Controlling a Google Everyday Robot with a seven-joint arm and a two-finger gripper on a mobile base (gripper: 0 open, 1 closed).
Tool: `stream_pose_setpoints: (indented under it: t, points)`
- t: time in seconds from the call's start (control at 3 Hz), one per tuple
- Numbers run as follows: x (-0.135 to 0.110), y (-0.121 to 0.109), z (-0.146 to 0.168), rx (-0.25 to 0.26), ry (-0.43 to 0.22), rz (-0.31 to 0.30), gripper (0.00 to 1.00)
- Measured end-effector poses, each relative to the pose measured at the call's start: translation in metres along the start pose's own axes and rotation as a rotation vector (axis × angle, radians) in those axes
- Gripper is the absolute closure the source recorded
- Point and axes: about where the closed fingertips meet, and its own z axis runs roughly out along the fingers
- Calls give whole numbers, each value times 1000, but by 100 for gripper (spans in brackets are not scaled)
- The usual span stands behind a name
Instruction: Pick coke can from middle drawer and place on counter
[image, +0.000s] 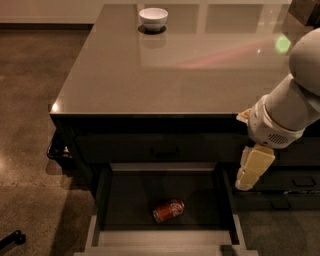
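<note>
**Figure: Coke can lying on its side, below and to the view's left of my tool**

My tool (248, 179) hangs pointing downward at the end of the pale arm. It sits just outside the right-hand wall of the middle drawer (103, 197) and below the front edge of the tabletop (175, 75). It stands wide open. It holds nothing.

The coke can (168, 210) rests on the drawer floor, near the centre and slightly toward the front rim, apart from every wall. It lies flat rather than upright. Its long axis runs roughly across the drawer's width, with the right-hand end tipped a little toward the back.

From my tool, the can is therefore down and to the left, across the drawer's right wall. I judge that the coming move is a sideways shift over the open box, then a descent. My closing direction should be set across the can's short axis, that is, roughly front to back.

A white bowl (153, 18) stands at the far edge of the tabletop, well apart from this work.
</note>
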Motion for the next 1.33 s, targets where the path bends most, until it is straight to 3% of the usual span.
stream_pose_setpoints:
  t: [0.33,1.33]
  points:
    - [0,0,0,0,0,0,0]
    - [7,44,149,-221,-132,-6,0]
